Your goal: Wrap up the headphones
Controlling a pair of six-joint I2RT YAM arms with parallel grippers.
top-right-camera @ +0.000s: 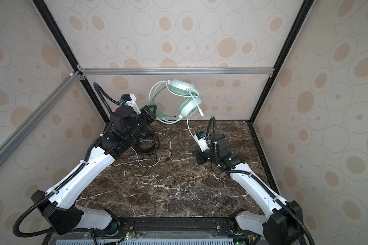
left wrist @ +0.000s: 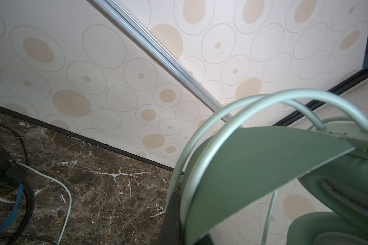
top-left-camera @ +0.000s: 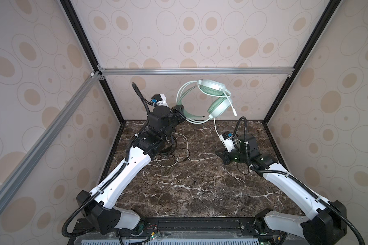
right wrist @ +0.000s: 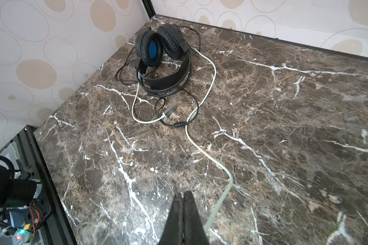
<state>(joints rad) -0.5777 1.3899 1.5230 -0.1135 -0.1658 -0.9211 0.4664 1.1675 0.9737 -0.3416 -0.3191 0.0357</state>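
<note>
White shells, black joints on left arm [top-left-camera: 134,167] and right arm [top-left-camera: 285,182]. Black ribbed conduit [top-left-camera: 246,131] runs alongside; white wrist-camera mount [top-left-camera: 226,141], blue plug [top-left-camera: 229,135].

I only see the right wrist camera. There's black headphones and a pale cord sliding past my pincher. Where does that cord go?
Observer: The cord climbs to the mint-green headphones, which hang in the air, off the table.
Operator: Whoa! What holds them up?
Observer: The left gripper, shut on their headband.
Operator: Where's the rest of that arm?
Observer: In both top views the left arm leans over the black headphones, hiding part of them.
</note>
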